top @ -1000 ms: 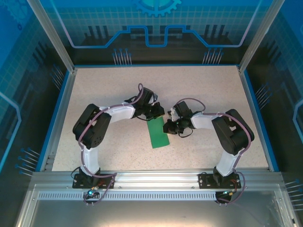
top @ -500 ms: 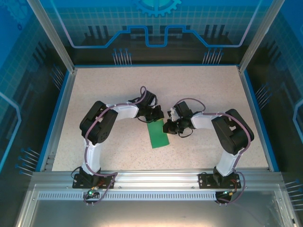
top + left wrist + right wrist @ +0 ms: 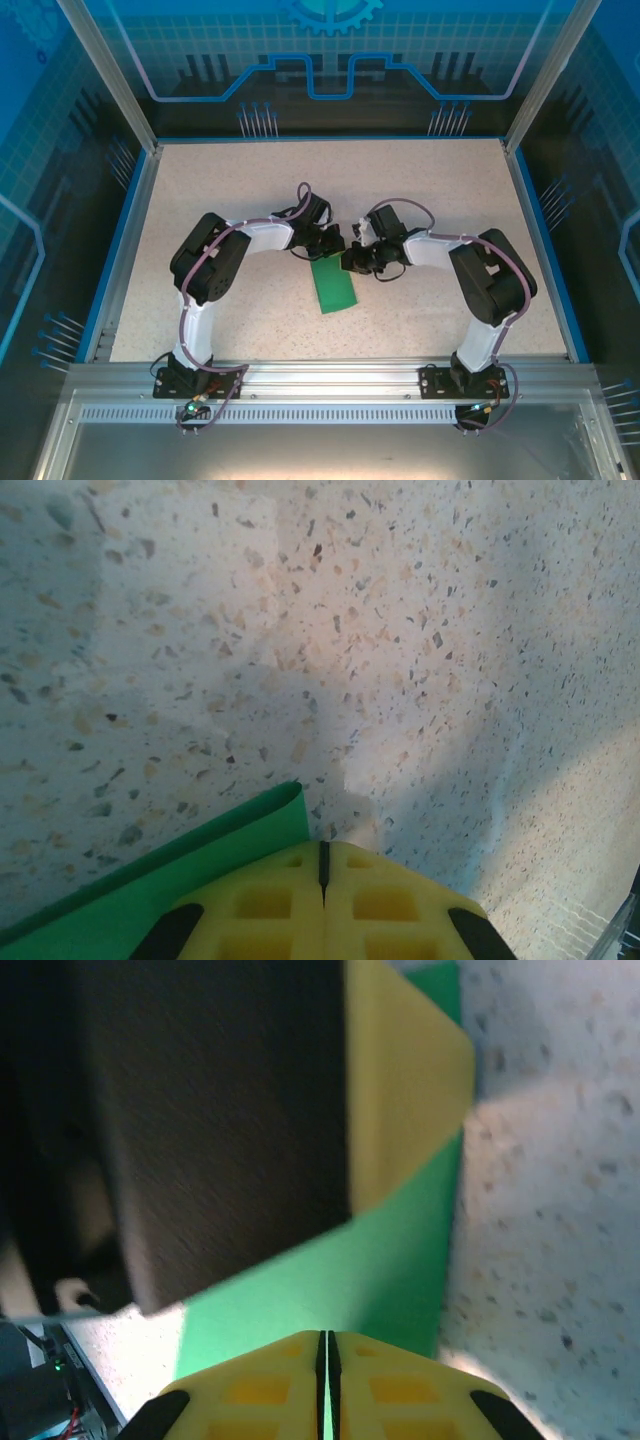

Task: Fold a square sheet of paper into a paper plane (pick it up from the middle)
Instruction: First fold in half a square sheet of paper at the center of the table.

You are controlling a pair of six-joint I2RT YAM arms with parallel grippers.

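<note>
**A:** Where is the sheet of paper (image 3: 333, 286) on the table (image 3: 220, 190)?

**B:** Near the table's middle. It is creased into a narrow green strip, lying flat, with its long side running from the table's near edge toward the far one.

**A:** How do you expect it to handle?

**B:** I'd say it is very light, thin and limp, and easy to crumple or tear. It would probably slide on the speckled table sooner than lift. Doubled over, it should be a little stiffer along the crease. I would pinch at an edge or a raised fold, gently, because a flat layer gives the fingertips nothing to bite on.

**A:** And the grippers?

**B:** Both are at the strip's end that points to the table's far edge. The left gripper (image 3: 322, 852) has its yellow pads (image 3: 260, 905) pressed together with only a seam between them. The strip's corner sits just beside its tip, on the left of that view. I can't tell whether any paper is caught.

**A:** The right one?

**B:** The right gripper (image 3: 325, 1342) is slightly open, tips at the green edge. The paper stretches away in front of it. Whether it pinches a layer, I cannot say.
</note>
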